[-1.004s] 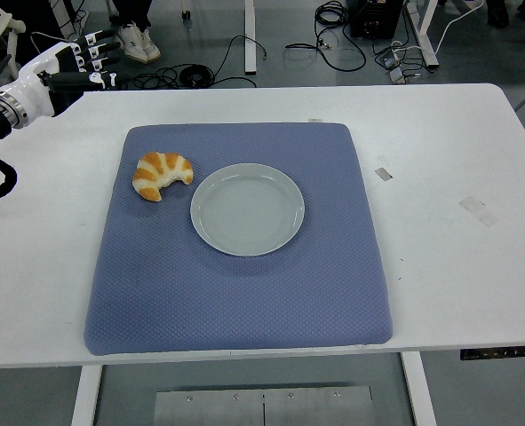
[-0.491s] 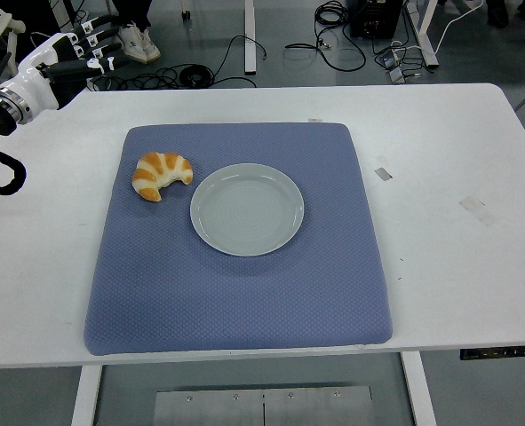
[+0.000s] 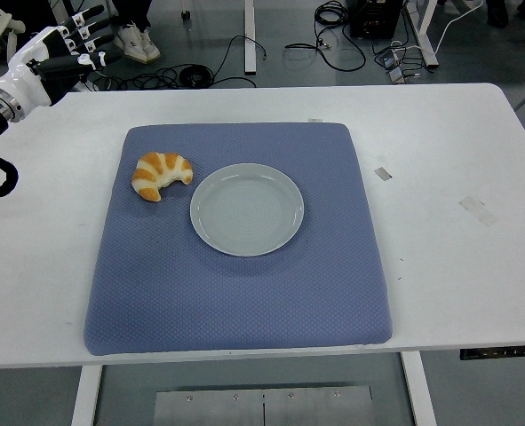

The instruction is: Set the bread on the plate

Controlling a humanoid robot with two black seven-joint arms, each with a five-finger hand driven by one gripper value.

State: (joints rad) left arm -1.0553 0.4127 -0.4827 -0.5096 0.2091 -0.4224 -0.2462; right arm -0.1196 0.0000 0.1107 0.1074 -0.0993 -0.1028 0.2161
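Bread (image 3: 162,175), a crescent-shaped roll with a golden, striped crust, is seen lying on the blue mat (image 3: 244,293), just beside the left rim of the plate (image 3: 247,209) but not touching it; the task is judged not yet begun, since the plate is bare and nothing is held. The roll is judged to be light and soft, with a flaky crust that could be dented or crumbled by a hard squeeze; a gentle hold is called for. The thick middle of the crescent is judged the best place to be taken, with fingers set across its width from above; the thin tips are likelier to bend or break. The textured mat is judged to give some grip, so the roll is unlikely to slide away when touched.

The left robot hand (image 3: 56,55) is held high at the far left corner of the worktop (image 3: 457,160), well apart from the bread; its fingers are extended and parted, and nothing is held in them. The right arm is not shown.

Between roll and plate nothing is seen to stand in the way; only the low rim must be cleared. Small scraps of tape (image 3: 383,173) are seen on the worktop to the right, well apart from the path; cables (image 3: 244,53) and a person's shoes (image 3: 138,40) are seen on the floor beyond the far edge.
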